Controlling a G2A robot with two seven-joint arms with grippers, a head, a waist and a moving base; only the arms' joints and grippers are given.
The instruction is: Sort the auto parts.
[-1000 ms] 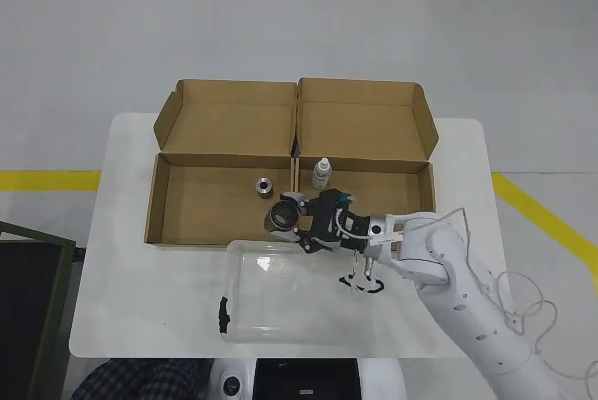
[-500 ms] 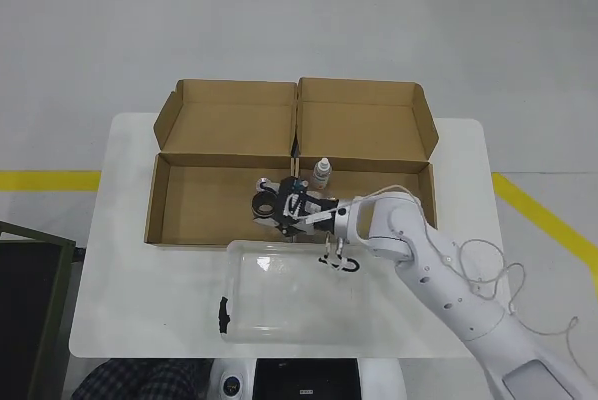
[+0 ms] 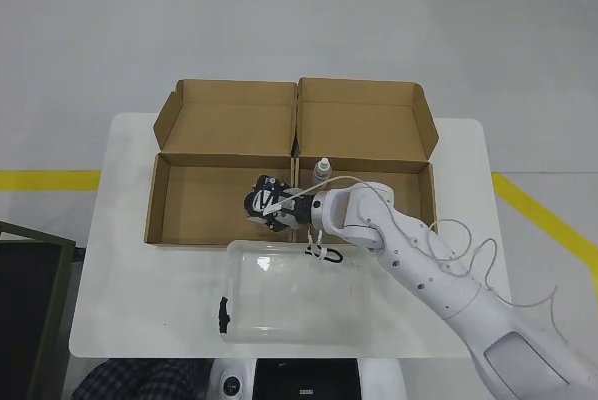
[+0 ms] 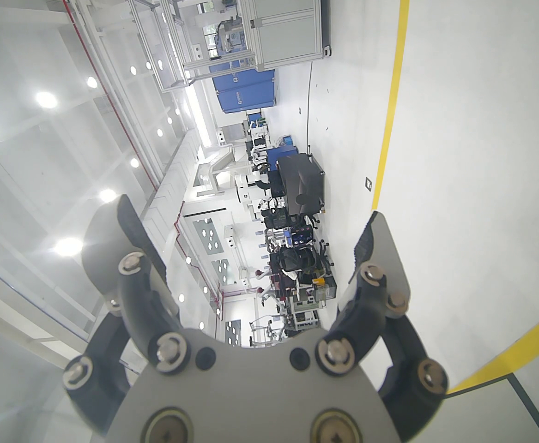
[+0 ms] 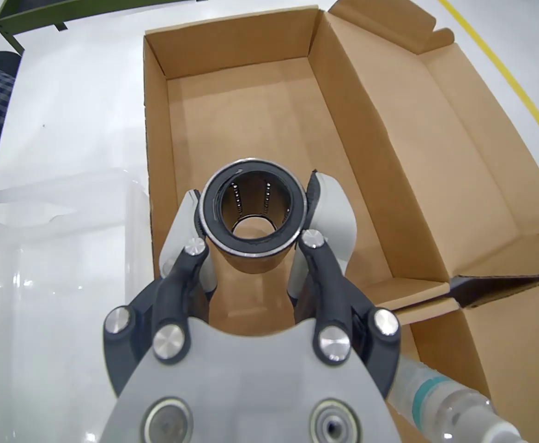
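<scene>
Since I judge this part belongs there, my right gripper (image 5: 253, 228) clamps the bearing (image 5: 253, 248) over the left carton's (image 5: 232, 43) three-o'clock end, while my left gripper (image 4: 248, 209) gapes idle.

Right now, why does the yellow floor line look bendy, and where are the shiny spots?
Left wrist view: the wide lens bows the yellow floor line; ceiling lights flare past the left gripper. Right wrist view: light glints on the clear bin and the bearing in the right gripper. Top view: soft shadows inside the cardboard box.
</scene>
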